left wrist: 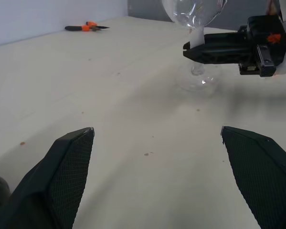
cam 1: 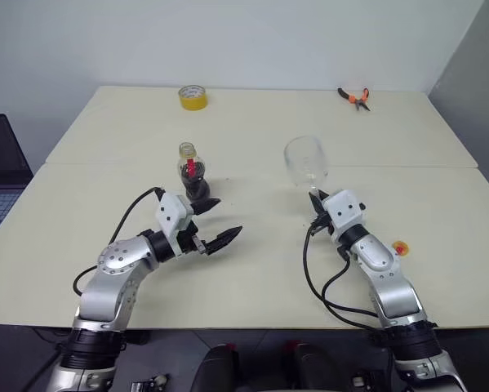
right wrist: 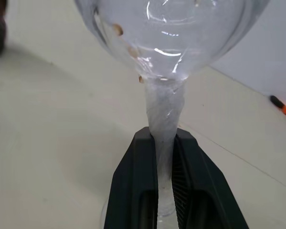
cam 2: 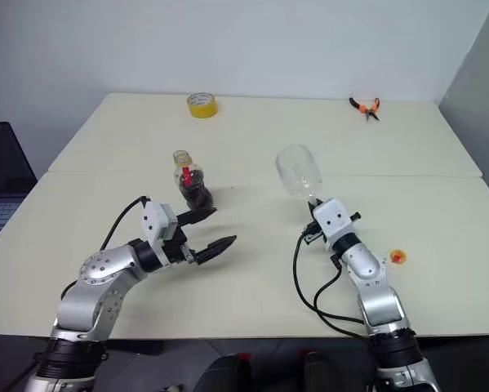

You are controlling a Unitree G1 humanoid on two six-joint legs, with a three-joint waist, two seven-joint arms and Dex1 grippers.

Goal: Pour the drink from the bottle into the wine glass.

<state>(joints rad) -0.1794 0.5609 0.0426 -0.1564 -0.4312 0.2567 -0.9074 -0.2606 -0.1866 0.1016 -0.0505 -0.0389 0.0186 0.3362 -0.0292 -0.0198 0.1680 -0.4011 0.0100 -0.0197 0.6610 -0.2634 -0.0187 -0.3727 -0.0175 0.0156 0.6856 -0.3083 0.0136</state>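
The right end effector (right wrist: 164, 143) pinches the glass (cam 1: 306, 162) by its stem to carry it over the surface, while the left end effector (cam 1: 215, 221), spread wide, sits just near of the uncapped bottle (cam 1: 191, 170), probably to grasp it.

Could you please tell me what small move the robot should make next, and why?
Probably the right hand should set the glass down upright, while the left hand stays open near the squat clear plastic bottle of dark drink; its cap is off, and the right hand is shut on the clear wine glass's stem.
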